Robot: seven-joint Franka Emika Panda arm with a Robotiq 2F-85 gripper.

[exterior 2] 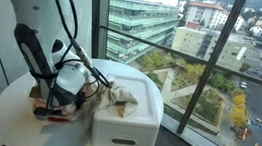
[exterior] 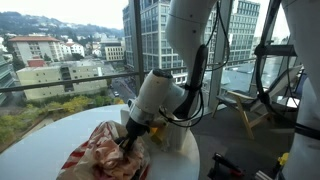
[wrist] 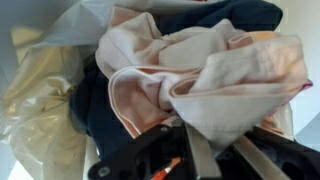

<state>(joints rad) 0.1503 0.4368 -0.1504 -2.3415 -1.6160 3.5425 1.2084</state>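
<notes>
Beside white bin (exterior 2: 130, 123), gripper (wrist: 200, 150) almost closed, pinching pale pink cloth (wrist: 200, 70)

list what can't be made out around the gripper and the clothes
Gripper: tips buried in the pink cloth, in an exterior view.
What lies deep in the white bin: too small, covered by its white top, in an exterior view.

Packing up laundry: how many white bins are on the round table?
1: the white bin sits at the table's window side, beside the claw; no other looks hidden.
</notes>
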